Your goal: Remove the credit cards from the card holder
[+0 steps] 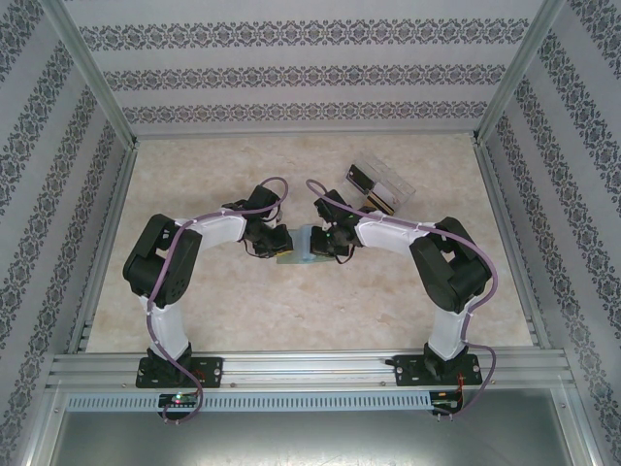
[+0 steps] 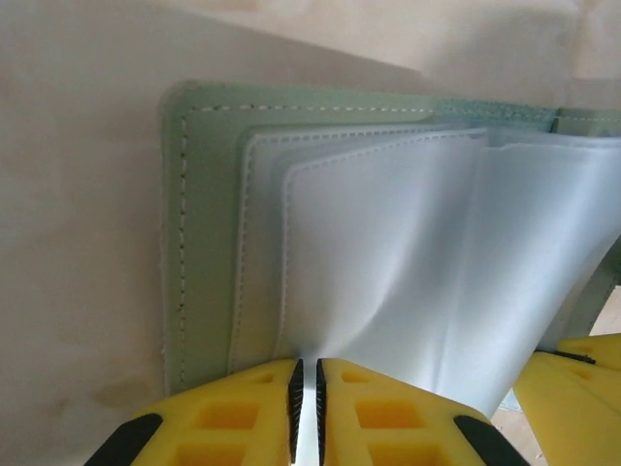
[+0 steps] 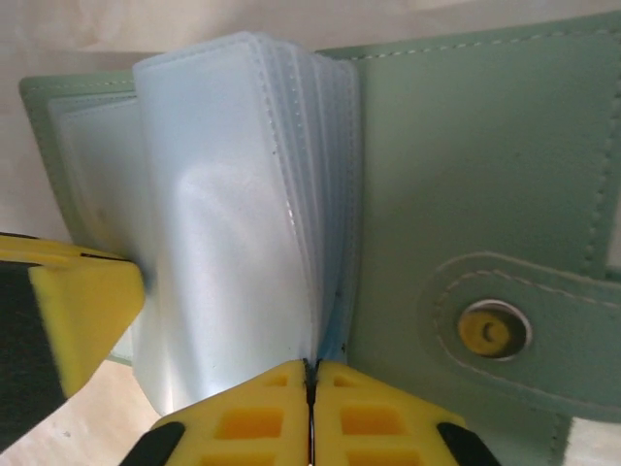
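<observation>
- Card holder (image 1: 303, 245) lies open and flat at the middle of the table (image 1: 320, 320), caught between two robot arms reaching in from either side. It sits well apart from a clear plastic box (image 1: 380, 186) toward the far right.
- Left hand (image 2: 307, 413) is clenched on the near edge of one clear sleeve (image 2: 408, 262), its yellow fingers almost together with only the thin leaf between them. The grip appears meant to peel that leaf away from the stack.
- Right hand (image 3: 310, 413) is clenched tight at the foot of the sleeve stack, close by the centre fold, seemingly to pin the holder down while the other side is worked.
- Holder's cover is a soft grey-green material with rounded corners and a line of pale stitching along the border. A tab on one panel carries a round snap stud (image 3: 493, 330).
- Sleeves are thin, glossy, milky plastic, stitched at the edges. They fan upright like book pages and buckle softly where they are pinched.
- Credit cards cannot be made out through the sleeves from these angles, so whether any sit inside is impossible to tell. The task reads as being well under way.
</observation>
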Controlling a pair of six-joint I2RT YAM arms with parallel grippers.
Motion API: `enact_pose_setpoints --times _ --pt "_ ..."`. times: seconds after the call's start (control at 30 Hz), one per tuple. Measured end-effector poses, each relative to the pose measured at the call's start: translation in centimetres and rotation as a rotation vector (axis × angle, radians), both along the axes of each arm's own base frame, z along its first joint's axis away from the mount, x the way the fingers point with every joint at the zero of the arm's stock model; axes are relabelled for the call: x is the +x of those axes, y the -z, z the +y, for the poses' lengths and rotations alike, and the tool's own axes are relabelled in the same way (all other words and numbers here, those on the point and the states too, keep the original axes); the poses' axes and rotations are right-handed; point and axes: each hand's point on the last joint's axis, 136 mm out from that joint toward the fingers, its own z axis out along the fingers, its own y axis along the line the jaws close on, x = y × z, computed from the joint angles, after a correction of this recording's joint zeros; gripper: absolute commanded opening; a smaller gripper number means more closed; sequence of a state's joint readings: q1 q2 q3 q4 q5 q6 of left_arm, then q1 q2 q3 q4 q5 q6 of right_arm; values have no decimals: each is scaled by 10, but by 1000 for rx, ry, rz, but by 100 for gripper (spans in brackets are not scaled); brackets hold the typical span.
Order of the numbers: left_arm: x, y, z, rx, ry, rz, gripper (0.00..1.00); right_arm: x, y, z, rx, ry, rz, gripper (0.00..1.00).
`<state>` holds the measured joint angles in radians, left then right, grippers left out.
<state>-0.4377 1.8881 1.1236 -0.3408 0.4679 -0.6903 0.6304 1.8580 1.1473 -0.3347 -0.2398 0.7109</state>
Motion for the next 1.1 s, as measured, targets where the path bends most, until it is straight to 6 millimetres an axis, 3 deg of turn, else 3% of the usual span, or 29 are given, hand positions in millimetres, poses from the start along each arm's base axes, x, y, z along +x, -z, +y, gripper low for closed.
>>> enact_pose_setpoints --times 0.23,0.33,0.43,0.6,0.73,0.83,0.93,1.03,1.1 --pt "0 0 -1 -4 1 0 15 2 6 6 16 -9 15 3" --pt "0 -1 -1 -4 2 -1 17 2 5 6 17 -10 13 10" --pt "2 -3 -2 -7 7 -5 26 3 -1 6 18 -8 -5 19" --pt "4 -18 -3 -12 20 -30 43 13 -48 1 46 10 -135 32" --pt "7 -46 2 -25 18 -79 55 18 -80 -7 63 37 -240 44" --pt "14 -75 13 -33 -7 -145 65 16 -91 -21 32 59 -302 55" --pt "24 -102 38 5 -59 -224 77 17 -109 -42 -22 93 -394 64" --pt "33 -127 73 77 -129 -317 92 21 -142 -77 -74 177 -523 73" --pt "39 -146 101 140 -191 -390 99 25 -170 -113 -101 275 -620 83"
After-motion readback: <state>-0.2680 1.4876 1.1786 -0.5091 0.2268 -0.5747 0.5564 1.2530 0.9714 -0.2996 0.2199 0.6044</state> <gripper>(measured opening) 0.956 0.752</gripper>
